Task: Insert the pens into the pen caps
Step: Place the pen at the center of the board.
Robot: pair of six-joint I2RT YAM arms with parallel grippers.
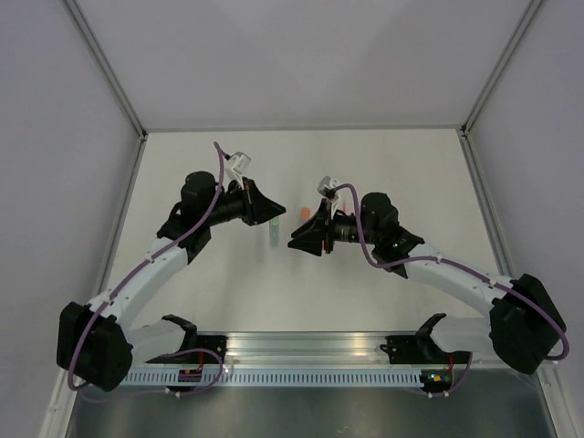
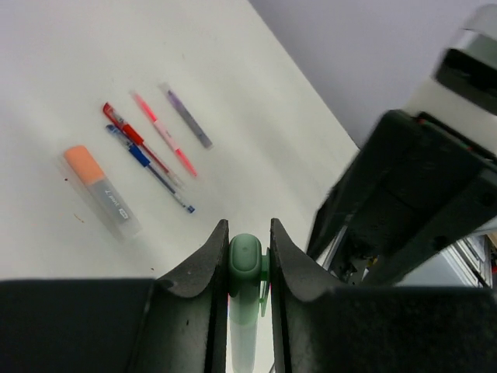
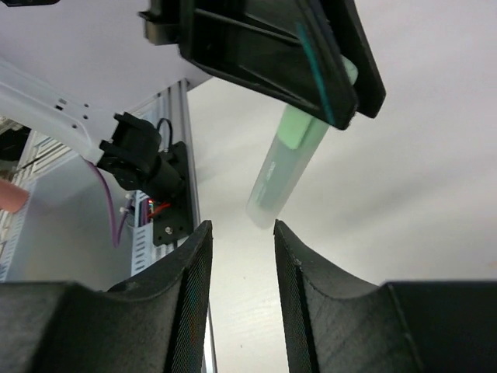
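My left gripper is shut on a mint green pen cap, a translucent tube with a green head and clip. From above, the cap hangs below the left gripper. My right gripper stands open with nothing between its fingers, and the cap's open end sits just above its right fingertip. In the top view the right gripper faces the cap. On the table lie a red pen, a blue pen, a salmon pen and a grey pen, with an orange-topped pen cap beside them.
The orange-topped cap shows between the two wrists from above. The right arm's black housing looms close on the left wrist view's right side. White walls and metal posts enclose the table; an aluminium rail runs along the near edge.
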